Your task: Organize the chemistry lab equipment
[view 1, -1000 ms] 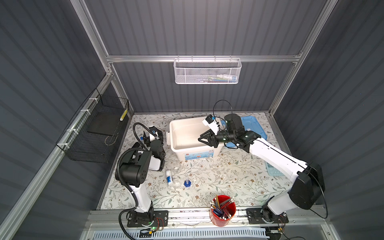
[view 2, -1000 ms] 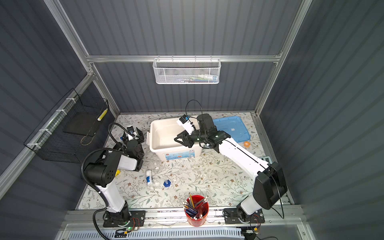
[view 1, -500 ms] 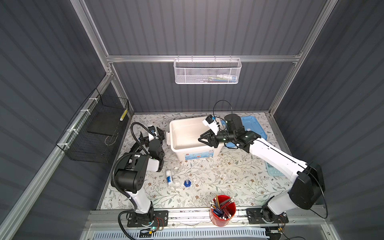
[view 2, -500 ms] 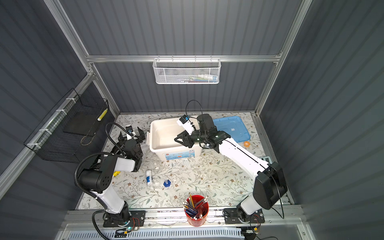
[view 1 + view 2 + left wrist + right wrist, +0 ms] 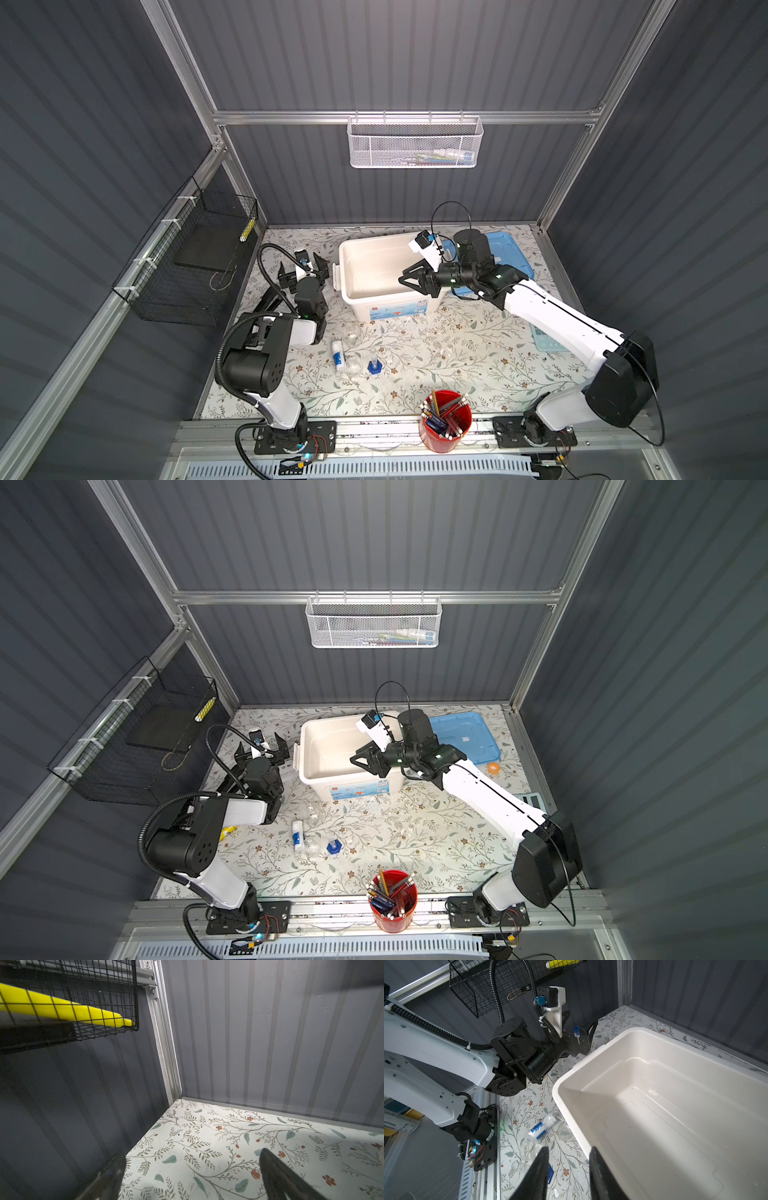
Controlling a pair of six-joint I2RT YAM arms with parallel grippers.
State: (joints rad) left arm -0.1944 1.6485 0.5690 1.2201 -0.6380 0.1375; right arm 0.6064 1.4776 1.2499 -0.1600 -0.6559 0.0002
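Clear glassware lies on the floral mat in front of the white bin (image 5: 374,270): a round flask (image 5: 352,332), a second flask (image 5: 353,366), and a slim cylinder with a blue hexagonal foot (image 5: 375,365). A white tube with a blue label (image 5: 338,355) lies between them. My left gripper (image 5: 303,272) stands open beside the bin's left end, with only mat between its fingers (image 5: 192,1153). In the right wrist view a thin blue-capped tube (image 5: 576,1031) shows by those fingers; whether it touches them I cannot tell. My right gripper (image 5: 409,282) hovers over the bin's front rim, open and empty (image 5: 569,1148).
A blue lid (image 5: 511,249) lies behind the right arm. The pale blue calculator (image 5: 544,338) is at the right edge, and the red cup of pencils (image 5: 446,419) at the front. A black wire basket (image 5: 187,257) hangs on the left wall and a white mesh basket (image 5: 415,143) on the back wall.
My left gripper's jaws have spread wider and that arm's elbow has moved toward the front. The right arm has moved slightly.
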